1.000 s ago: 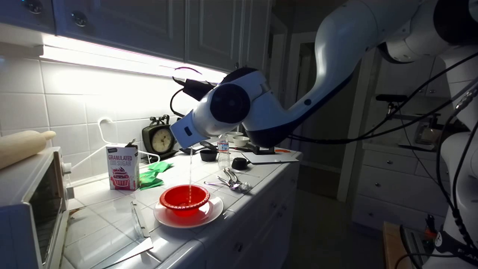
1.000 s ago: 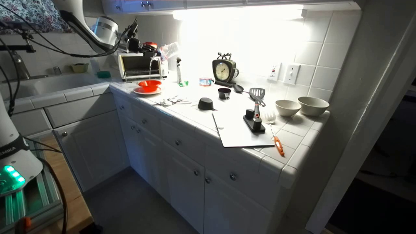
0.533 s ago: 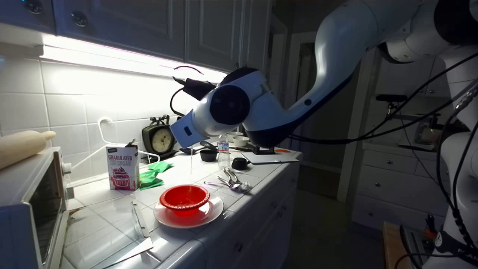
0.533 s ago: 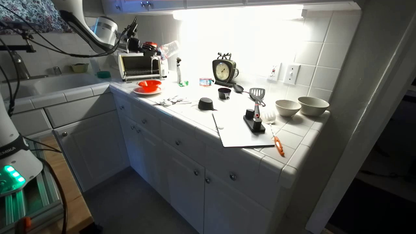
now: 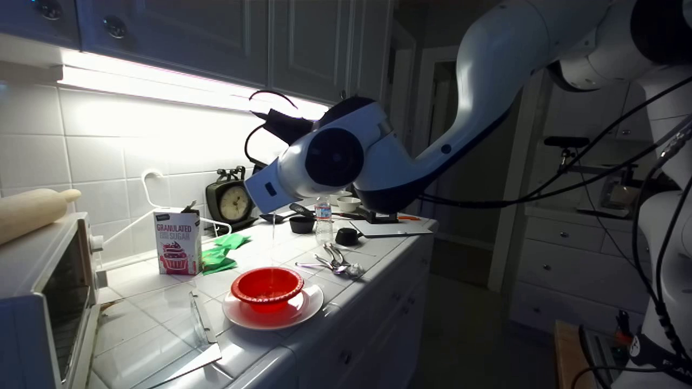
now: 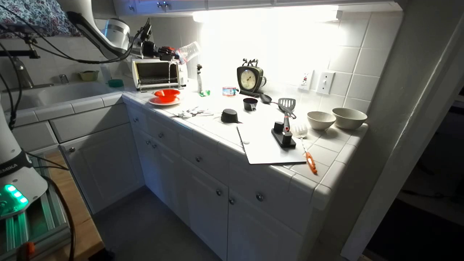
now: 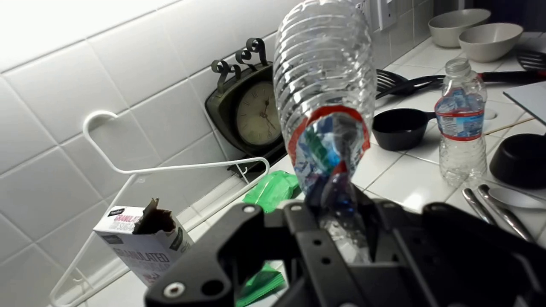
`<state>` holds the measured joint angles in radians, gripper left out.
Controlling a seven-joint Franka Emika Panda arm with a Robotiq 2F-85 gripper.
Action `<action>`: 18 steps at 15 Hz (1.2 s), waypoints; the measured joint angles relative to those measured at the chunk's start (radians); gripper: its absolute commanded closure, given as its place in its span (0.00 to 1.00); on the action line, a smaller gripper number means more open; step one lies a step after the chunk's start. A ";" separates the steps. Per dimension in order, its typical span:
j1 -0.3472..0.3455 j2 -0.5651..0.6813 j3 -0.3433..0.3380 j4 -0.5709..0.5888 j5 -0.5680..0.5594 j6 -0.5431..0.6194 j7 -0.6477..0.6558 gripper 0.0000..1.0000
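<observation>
**Clear ribbed plastic bottle (image 7: 324,72) held tilted above round red plastic bowl (image 5: 267,286)**

In an exterior view, the bowl is carried by a round white plate (image 5: 312,309) set near the front edge of the white-tiled counter (image 5: 243,256). Room is bounded at the near left by a boxy white toaster oven (image 5: 32,281); shiny metal flatware (image 5: 335,262) is found close to the plate's right, and a gap of tile is left before the white-and-pink cardboard sugar box (image 5: 178,243) farther off. Air is left between the bowl and the black two-fingered gripper (image 7: 340,202), which is pinched on the bottle at its crumpled red-and-blue label (image 7: 326,145); the bottle's base is raised higher than the grip.

Below, a thin clear stream (image 5: 273,232) is seen. One second ago it was traced into the bowl; now it is fainter, its lower end not made out. The white robot wrist (image 5: 292,175) has been tipped slightly; bowl and plate have been left in place.

In an exterior view the bottle and gripper are hidden by that wrist, whereas in an exterior view the bottle (image 6: 188,52) is shown side-on. In the wrist view, an upright clear plastic bottle with a blue label (image 7: 463,123) is shown at the right, and two round beige bowls (image 7: 486,49) farthest off.
</observation>
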<state>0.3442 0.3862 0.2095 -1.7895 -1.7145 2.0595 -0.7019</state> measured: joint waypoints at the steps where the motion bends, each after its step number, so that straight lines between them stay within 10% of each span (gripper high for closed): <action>1: 0.001 0.000 0.000 0.000 -0.002 0.000 0.003 0.98; 18: 0.020 -0.001 0.003 -0.001 -0.190 -0.001 0.089 0.98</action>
<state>0.3641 0.3856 0.2121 -1.7906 -1.9049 2.0583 -0.6131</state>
